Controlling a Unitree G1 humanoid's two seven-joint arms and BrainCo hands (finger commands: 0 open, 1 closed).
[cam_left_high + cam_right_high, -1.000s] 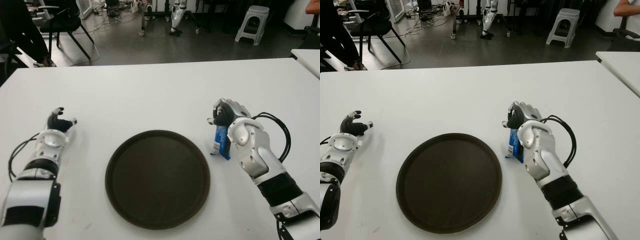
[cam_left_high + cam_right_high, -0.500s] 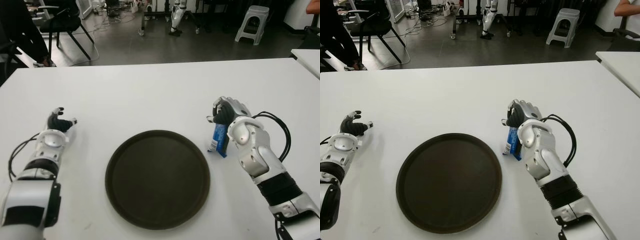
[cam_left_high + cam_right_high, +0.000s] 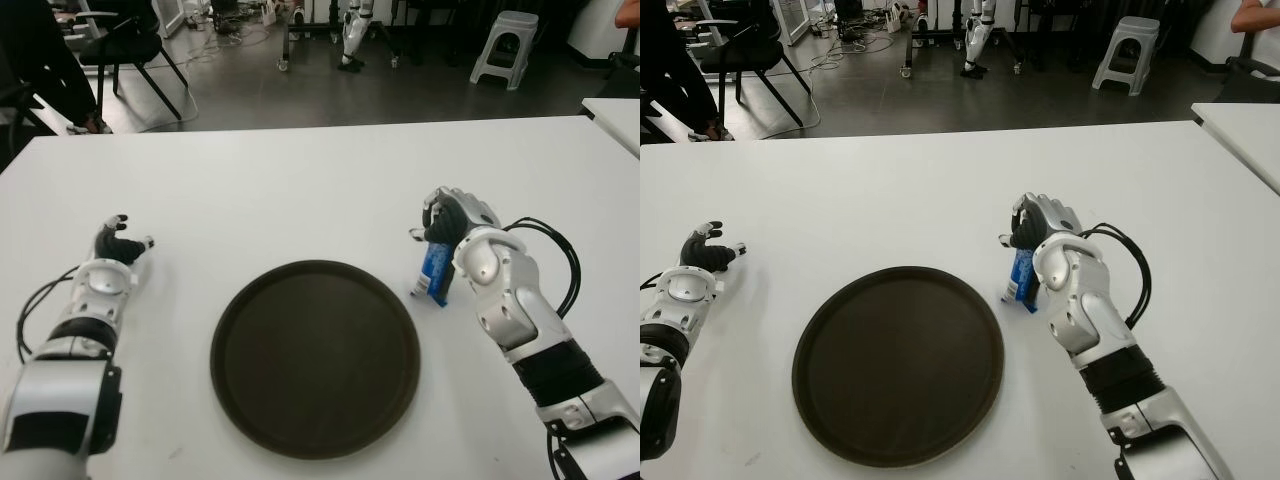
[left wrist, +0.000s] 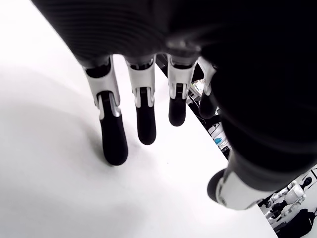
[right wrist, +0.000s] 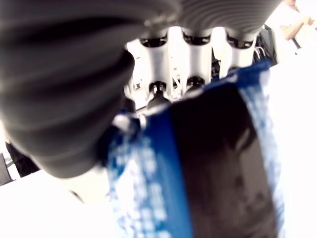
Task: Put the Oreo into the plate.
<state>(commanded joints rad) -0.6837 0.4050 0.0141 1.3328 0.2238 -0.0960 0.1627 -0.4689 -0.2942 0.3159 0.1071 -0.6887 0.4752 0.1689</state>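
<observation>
A blue Oreo pack (image 3: 434, 270) stands on end just right of the round dark plate (image 3: 314, 355), tilted, its lower corner near the plate's rim. My right hand (image 3: 447, 222) is curled around the pack's upper end; the right wrist view shows the pack (image 5: 213, 168) filling the palm under the fingers (image 5: 190, 64). The plate holds nothing. My left hand (image 3: 117, 243) shows at the table's left side, well away from the plate, with relaxed spread fingers (image 4: 111, 134) and nothing in them.
The white table (image 3: 300, 190) stretches wide behind the plate. Beyond its far edge are chairs (image 3: 120, 45), a grey stool (image 3: 505, 45) and a person's arm at the top right (image 3: 1255, 15). Another white table's corner (image 3: 615, 115) shows at right.
My right hand has drawn the Oreo pack slightly up and toward the far side, tilting it further beside the plate's rim. The left hand has not moved.
</observation>
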